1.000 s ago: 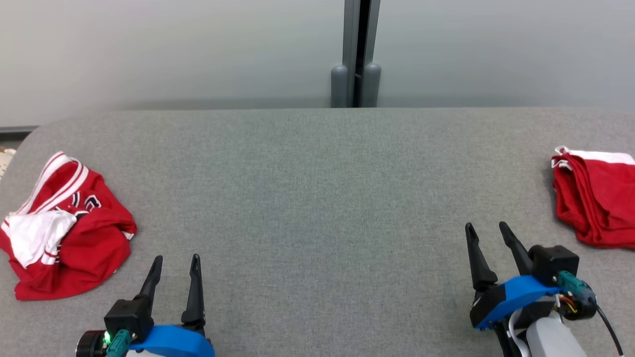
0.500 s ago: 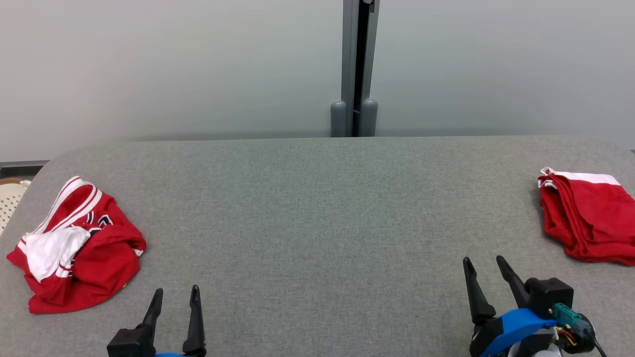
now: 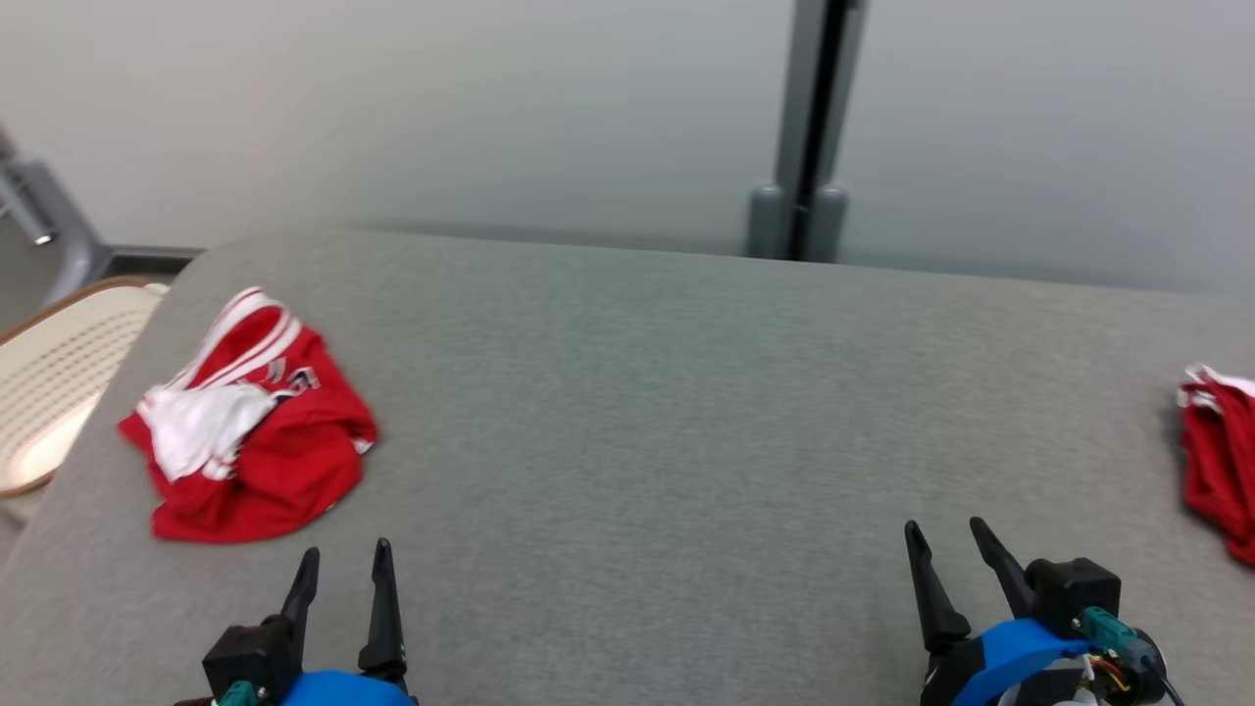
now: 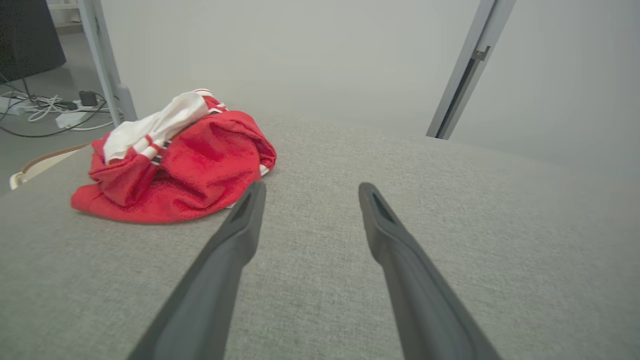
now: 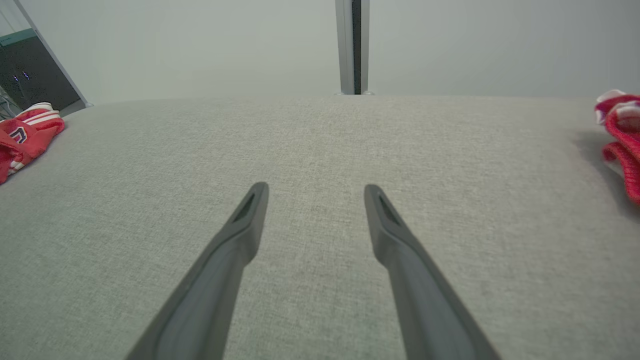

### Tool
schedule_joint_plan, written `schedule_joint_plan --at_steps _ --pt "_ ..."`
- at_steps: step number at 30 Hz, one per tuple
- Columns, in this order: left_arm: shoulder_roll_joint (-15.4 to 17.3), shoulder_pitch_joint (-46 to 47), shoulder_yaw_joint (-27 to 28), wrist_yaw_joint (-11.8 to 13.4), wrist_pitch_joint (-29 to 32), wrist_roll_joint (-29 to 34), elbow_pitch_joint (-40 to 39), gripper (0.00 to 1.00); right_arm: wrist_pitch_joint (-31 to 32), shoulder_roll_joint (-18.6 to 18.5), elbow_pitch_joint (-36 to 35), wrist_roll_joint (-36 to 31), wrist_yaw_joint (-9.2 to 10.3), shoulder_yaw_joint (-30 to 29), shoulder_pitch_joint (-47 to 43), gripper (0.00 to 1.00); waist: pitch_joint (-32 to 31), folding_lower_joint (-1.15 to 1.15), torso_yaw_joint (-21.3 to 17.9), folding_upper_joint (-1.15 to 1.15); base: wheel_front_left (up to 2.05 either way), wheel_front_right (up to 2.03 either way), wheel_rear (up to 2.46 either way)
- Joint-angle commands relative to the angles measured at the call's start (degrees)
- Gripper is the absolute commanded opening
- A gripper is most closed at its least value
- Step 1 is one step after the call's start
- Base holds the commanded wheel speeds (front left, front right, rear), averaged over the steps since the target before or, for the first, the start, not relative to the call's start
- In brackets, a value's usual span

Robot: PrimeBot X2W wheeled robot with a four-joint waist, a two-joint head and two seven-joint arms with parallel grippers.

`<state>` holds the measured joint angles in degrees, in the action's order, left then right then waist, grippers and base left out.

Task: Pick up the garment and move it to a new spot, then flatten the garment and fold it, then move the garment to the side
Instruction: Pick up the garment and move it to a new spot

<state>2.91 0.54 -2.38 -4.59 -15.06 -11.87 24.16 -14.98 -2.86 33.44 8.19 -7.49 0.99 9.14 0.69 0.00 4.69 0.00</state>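
Note:
A crumpled red garment point(image 3: 257, 431) with white stripes and a white patch lies in a heap near the left end of the grey table point(image 3: 637, 412). My left gripper point(image 3: 343, 564) stands open just in front of it, apart from the cloth, nothing between its fingers. The left wrist view has the same heap point(image 4: 175, 160) ahead and to the left of the left gripper point(image 4: 310, 192). My right gripper point(image 3: 946, 539) is open and empty at the lower right, over bare table; its own view shows the right gripper point(image 5: 316, 192) above grey fabric.
A folded red cloth point(image 3: 1221, 471) with a white edge lies at the table's right end, cut by the frame. A beige woven chair seat point(image 3: 54, 373) stands off the left edge. A grey post point(image 3: 809, 127) rises behind the table. Cables point(image 4: 45, 110) lie on the floor.
The head camera has turned left and tilted, so the whole scene has slid right; the chair has come into view. Both grippers stay open and the cloths lie as before.

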Motion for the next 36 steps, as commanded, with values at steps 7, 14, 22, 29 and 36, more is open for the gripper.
schedule_joint_plan --at_steps 7,14,22,29,36 --pt "0.01 0.72 2.66 0.66 -0.16 -0.81 1.08 1.0 -0.26 -0.15 0.53 -0.06 0.0 3.07 1.66 1.0 2.98 0.0 11.26 0.0 0.0 0.0 0.0" --pt "-0.03 -1.1 6.21 0.37 -0.16 -1.38 1.1 1.0 -0.26 -0.18 1.36 0.53 0.0 6.88 2.76 1.0 2.66 0.0 15.94 0.0 0.0 0.0 0.0" --pt "0.01 1.65 10.2 -1.25 -0.16 -4.28 2.42 1.0 -0.25 -0.15 0.97 0.48 0.0 8.97 4.6 1.0 4.7 0.0 14.7 0.0 0.0 0.0 0.0" --pt "2.63 10.55 13.85 -2.7 -0.15 -5.63 4.68 1.0 -0.25 -0.16 -1.1 -0.85 0.0 8.87 7.05 1.0 10.07 0.0 11.2 0.0 0.0 0.0 0.0" --pt "10.01 22.28 11.06 -2.91 -0.15 -10.02 7.58 1.0 -0.25 -0.16 -2.89 -1.53 0.0 8.54 9.51 1.0 16.08 0.0 7.33 0.0 0.0 0.0 0.0"
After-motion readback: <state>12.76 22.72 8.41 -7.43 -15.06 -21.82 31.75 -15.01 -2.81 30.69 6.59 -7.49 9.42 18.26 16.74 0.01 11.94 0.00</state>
